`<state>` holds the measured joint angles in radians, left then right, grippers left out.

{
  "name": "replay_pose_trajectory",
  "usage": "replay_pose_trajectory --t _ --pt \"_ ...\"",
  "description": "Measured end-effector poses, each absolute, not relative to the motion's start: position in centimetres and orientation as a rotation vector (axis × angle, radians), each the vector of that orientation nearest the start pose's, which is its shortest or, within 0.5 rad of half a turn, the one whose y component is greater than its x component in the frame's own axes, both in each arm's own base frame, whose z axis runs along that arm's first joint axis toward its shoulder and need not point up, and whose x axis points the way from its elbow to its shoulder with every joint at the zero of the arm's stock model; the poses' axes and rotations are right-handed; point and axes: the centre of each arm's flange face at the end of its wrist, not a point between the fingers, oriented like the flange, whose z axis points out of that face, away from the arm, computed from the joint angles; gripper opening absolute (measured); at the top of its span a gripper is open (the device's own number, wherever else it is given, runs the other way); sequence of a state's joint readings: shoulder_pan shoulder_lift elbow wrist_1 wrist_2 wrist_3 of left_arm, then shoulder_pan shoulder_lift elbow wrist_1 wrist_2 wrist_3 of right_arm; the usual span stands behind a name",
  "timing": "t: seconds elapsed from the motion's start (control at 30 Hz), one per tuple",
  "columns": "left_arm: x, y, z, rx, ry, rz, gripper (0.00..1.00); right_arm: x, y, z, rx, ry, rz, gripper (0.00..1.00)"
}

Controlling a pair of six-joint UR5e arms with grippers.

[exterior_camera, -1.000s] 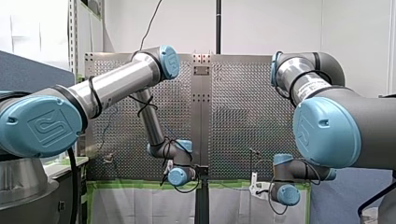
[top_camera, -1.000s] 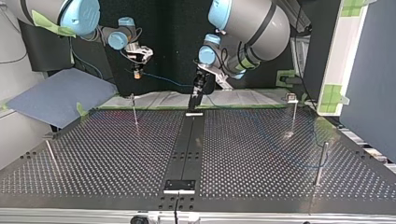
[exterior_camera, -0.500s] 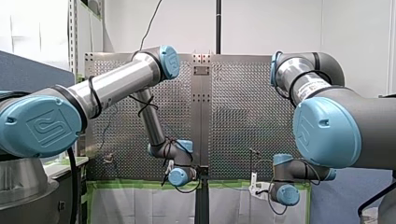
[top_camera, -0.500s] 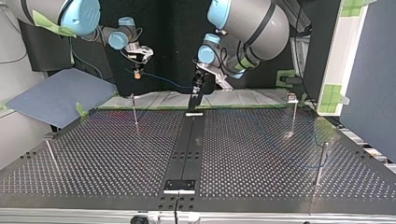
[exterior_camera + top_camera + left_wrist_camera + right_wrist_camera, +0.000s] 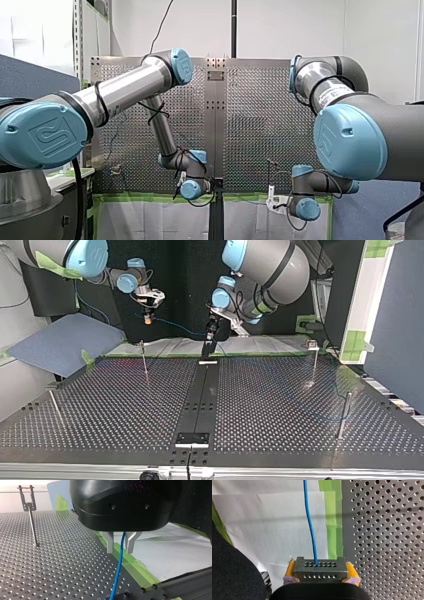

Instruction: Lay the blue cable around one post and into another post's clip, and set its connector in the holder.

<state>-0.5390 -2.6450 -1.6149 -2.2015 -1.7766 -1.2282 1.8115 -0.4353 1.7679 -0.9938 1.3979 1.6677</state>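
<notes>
At the top view's left edge, an outer post (image 5: 55,405) is seen standing on the perforated worktop (image 5: 100,410). Further right, the first clip post (image 5: 144,359) is planted close to the far edge. Above and beyond it, my right pincer (image 5: 146,315) is held in the air, clenched on the connector (image 5: 319,570). In the right wrist view this grey metal block is seen pressed between the yellow pads (image 5: 290,568). The blue cable (image 5: 177,328) is seen leaving a hole in the block's face and passing ahead over a white sheet (image 5: 274,525) beside a strip of green tape (image 5: 332,517).

In the top view the cable is carried through the air, sloping down to the right, clear of the first clip post. It is brought to my left pincer (image 5: 208,341), which is hung near the middle of the far edge, just above a pale plate (image 5: 208,361) at the far end of the dark centre strip (image 5: 200,390). In the left wrist view the metal fingers (image 5: 110,542) are seen released and standing apart. The cable is passed loosely between them and let down towards the worktop's edge.

Right of the strip, the second clip post (image 5: 314,362) is set near the far edge, and a plain post (image 5: 344,412) is set nearer the camera. A faint blue line, taken to be more of the cable, is seen lying on the worktop just beside the plain post. Whether the post is touched by it cannot be told.
</notes>
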Motion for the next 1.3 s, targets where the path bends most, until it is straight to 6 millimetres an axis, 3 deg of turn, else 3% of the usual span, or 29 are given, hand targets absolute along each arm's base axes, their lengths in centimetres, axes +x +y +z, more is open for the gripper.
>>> replay_pose_trajectory --t 0.43,0.67,1.0,1.3 --pt "47.9 -41.5 -10.3 0.593 1.640 0.052 0.23 27.8 -48.3 -16.6 1.752 -1.325 1.371 0.00" --pt "48.1 -41.0 -10.2 0.575 1.640 0.094 0.31 28.1 -48.1 -16.7 1.758 -1.321 1.373 0.00" --pt "48.3 -40.7 -10.2 0.565 1.644 0.125 0.31 28.1 -48.1 -16.7 1.760 -1.320 1.374 0.00" --pt "48.2 -41.0 -10.3 0.590 1.638 0.094 0.43 28.1 -48.1 -16.7 1.757 -1.322 1.377 0.00"
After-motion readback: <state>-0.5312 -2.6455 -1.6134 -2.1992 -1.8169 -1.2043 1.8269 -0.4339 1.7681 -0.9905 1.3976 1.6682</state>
